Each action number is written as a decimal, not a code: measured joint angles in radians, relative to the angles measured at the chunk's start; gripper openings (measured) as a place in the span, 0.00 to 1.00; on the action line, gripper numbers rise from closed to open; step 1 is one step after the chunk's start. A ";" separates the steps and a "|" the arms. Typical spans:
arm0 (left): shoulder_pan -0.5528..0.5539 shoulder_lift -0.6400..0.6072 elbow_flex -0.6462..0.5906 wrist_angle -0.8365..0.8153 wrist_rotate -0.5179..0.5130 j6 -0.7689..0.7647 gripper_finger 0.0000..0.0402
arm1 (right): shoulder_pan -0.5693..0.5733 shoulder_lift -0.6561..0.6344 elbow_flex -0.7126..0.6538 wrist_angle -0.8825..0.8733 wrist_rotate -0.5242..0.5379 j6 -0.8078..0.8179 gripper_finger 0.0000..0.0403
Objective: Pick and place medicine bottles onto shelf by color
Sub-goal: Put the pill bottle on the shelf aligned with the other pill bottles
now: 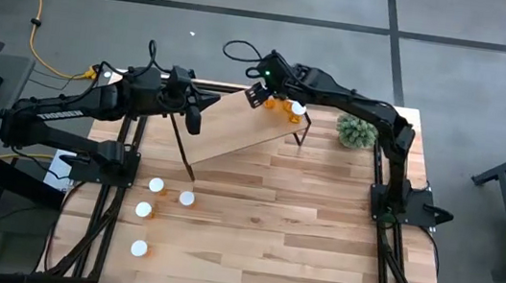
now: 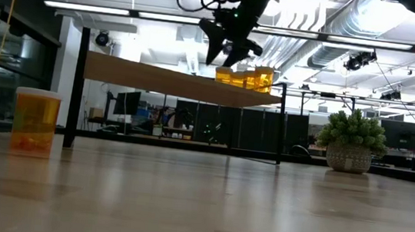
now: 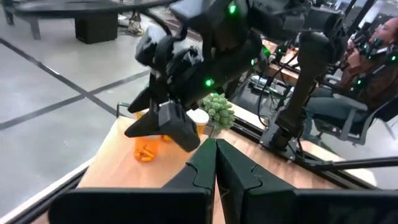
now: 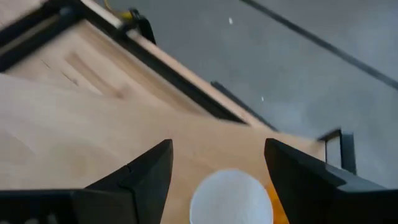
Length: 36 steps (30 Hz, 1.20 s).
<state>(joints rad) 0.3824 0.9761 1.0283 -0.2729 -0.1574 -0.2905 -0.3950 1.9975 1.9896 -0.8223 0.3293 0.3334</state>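
Note:
The light-wood shelf (image 1: 236, 125) stands on thin black legs at the table's far middle. Several orange bottles (image 1: 293, 111) stand near its right end; they also show in the low view (image 2: 244, 77). My right gripper (image 1: 260, 96) is open just above them. In the right wrist view (image 4: 217, 149) its fingers stand on either side of a white cap (image 4: 230, 196) without touching it. My left gripper (image 1: 196, 115) is shut and empty, above the shelf's left end (image 3: 215, 149). Several white-capped bottles (image 1: 157, 185) stand upright on the tabletop at the left.
A fuzzy green plant in a pot (image 1: 358, 130) stands just right of the shelf. Two of the table's bottles show at the left in the low view (image 2: 35, 119). A seated person (image 3: 373, 50) is beyond the table's right side.

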 joint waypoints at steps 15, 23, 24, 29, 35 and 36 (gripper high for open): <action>-0.055 -0.211 -0.036 -0.051 0.038 0.066 0.00 | 0.114 -0.319 -0.180 0.208 -0.349 -0.323 0.61; -0.221 -0.359 -0.293 0.249 0.039 0.066 0.00 | 0.295 -0.654 -0.805 0.825 -0.334 -0.071 0.61; -0.239 -0.365 -0.323 0.267 0.039 0.066 0.00 | 0.321 -0.683 -0.867 0.917 -0.323 -0.048 0.61; -0.300 -0.355 -0.402 0.283 0.037 0.066 0.00 | 0.402 -0.744 -1.044 1.140 -0.227 -0.096 0.61; -0.314 -0.327 -0.408 0.286 0.009 0.057 0.02 | 0.428 -0.747 -1.070 1.163 -0.211 -0.092 0.61; -0.314 -0.323 -0.407 0.286 0.007 0.047 0.03 | 0.431 -0.748 -1.070 1.163 -0.210 -0.086 0.61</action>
<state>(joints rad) 0.0685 0.6533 0.6212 0.0135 -0.1505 -0.2439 0.0357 1.2499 0.9199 0.3405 0.1192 0.2477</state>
